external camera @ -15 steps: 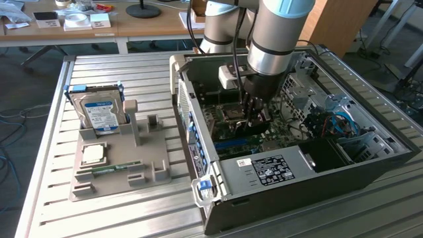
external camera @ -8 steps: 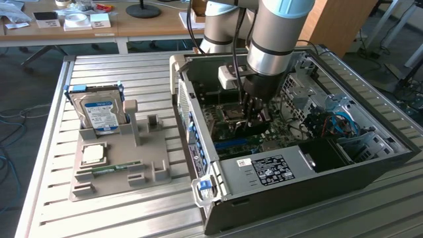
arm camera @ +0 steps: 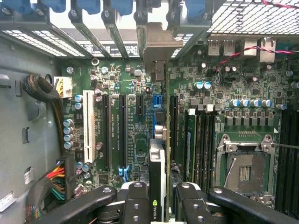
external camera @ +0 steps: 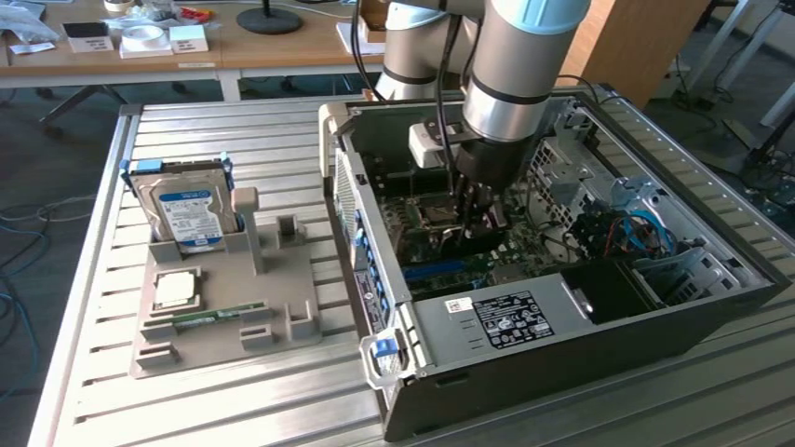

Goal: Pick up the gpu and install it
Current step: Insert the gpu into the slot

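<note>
My gripper [arm camera: 159,198] is shut on the gpu [arm camera: 158,156], which I see edge-on as a thin green board with a dark face. Its silver end bracket [arm camera: 156,49] reaches to the rear slot openings of the case. The card stands upright over the motherboard [arm camera: 135,135], in line with the long dark expansion slots; I cannot tell whether it is seated. In the exterior view the arm reaches down into the open PC case [external camera: 372,270], with the gripper [external camera: 478,209] low over the board and the gpu [external camera: 463,237] under it.
Left of the case in the exterior view, a grey fixture [external camera: 223,345] holds a hard drive [external camera: 186,209], a CPU [external camera: 174,287] and a RAM stick [external camera: 218,315]. Inside the case are the power supply [external camera: 504,317], an open CPU socket [arm camera: 243,170] and cable bundles [arm camera: 51,182].
</note>
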